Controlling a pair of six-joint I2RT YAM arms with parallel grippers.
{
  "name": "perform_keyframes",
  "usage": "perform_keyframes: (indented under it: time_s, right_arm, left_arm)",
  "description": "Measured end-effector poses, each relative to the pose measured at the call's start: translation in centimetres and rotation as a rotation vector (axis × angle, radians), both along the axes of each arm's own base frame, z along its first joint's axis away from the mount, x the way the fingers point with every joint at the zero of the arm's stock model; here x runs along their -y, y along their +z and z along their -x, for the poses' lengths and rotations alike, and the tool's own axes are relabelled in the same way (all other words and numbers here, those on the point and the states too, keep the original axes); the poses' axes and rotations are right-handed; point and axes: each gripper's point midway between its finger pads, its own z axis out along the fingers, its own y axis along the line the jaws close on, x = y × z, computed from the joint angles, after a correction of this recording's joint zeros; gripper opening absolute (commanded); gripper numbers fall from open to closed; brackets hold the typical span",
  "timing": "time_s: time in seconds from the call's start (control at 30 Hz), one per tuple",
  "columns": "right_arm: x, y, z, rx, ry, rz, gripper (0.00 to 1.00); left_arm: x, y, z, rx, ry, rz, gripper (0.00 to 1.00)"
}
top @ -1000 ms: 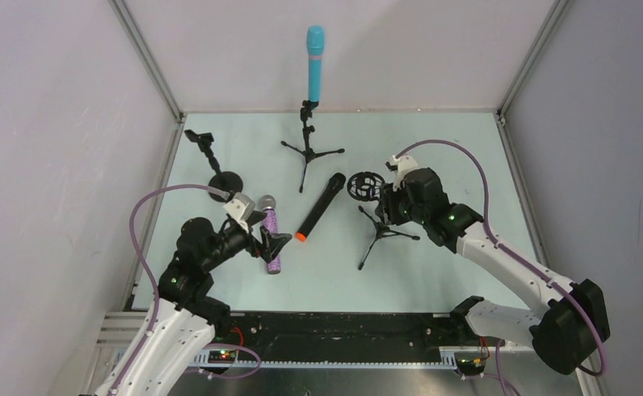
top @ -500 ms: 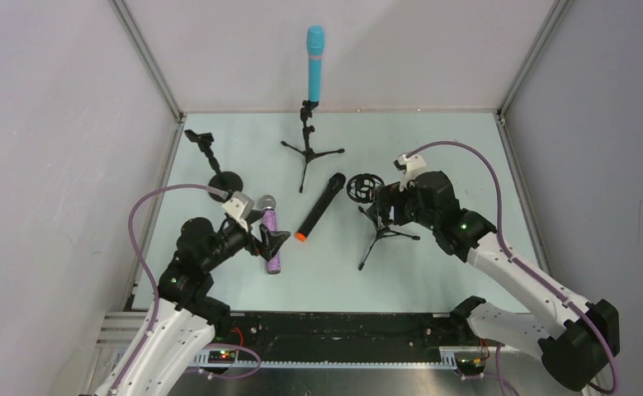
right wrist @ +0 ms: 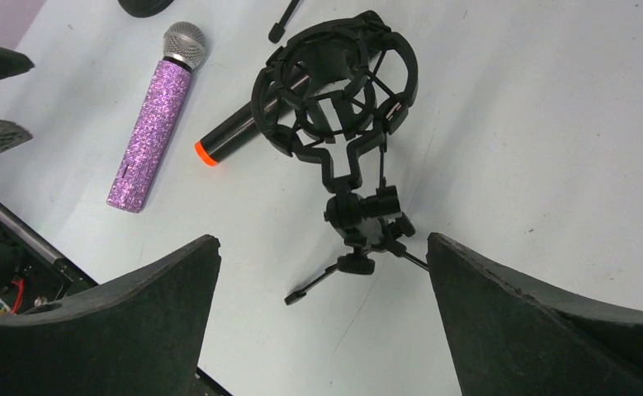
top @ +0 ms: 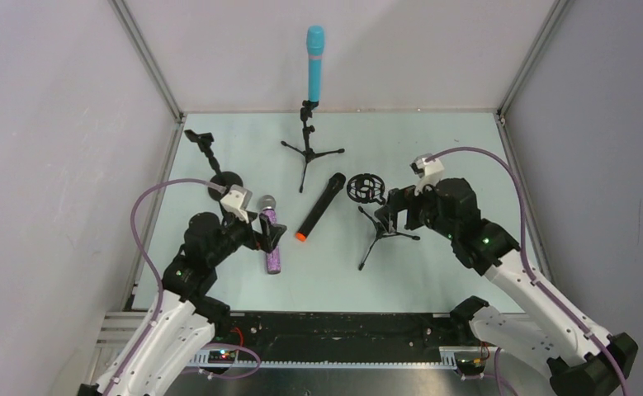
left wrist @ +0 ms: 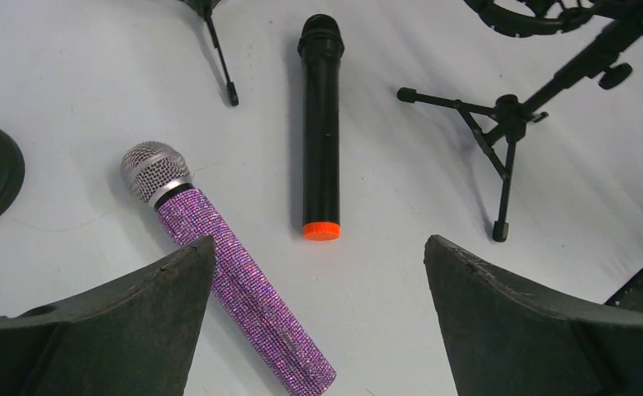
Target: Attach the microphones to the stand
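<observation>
Left tool [top: 271, 236] gapes wide over the purple mic [left wrist: 234, 279], right tool [top: 394, 216] wide beside the shock-mount stand [right wrist: 357, 216].

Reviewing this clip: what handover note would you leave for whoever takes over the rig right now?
Grippers: the left gripper is open, hovering over the purple glitter microphone without gripping it. The right gripper is open and empty, facing the ring-cradle stand.
Things: the blue microphone stands upright in the far tripod stand. The black microphone and the purple one lie flat on the table. The round-base stand at far left is empty.
Done: one of three mounted.
Left: purple and black microphones onto the two empty stands.
</observation>
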Motion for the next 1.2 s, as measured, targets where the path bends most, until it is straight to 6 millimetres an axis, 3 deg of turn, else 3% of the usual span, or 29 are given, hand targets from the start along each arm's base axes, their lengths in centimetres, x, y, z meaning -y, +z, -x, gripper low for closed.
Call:
perform_keyframes:
  time_s: [0.3,0.67,1.2]
  right_arm:
    - [1.4,2.4,1.4,0.052,0.001,-0.060,0.99]
    - [2.6,1.2,1.1,-0.018,-0.035,-0.085,0.99]
    - [2.9,0.8,1.3,-0.045,-0.026,-0.112,1.00]
  left_arm:
    - [-1.1,-2.5,-1.5,-0.171,0.186,0.064,1.00]
    - [-1.5,-8.1,-2.1,-0.463,0.351,0.056,1.00]
    - [-2.6,-9.0,-5.7,-0.547,0.504,-0.046,1.00]
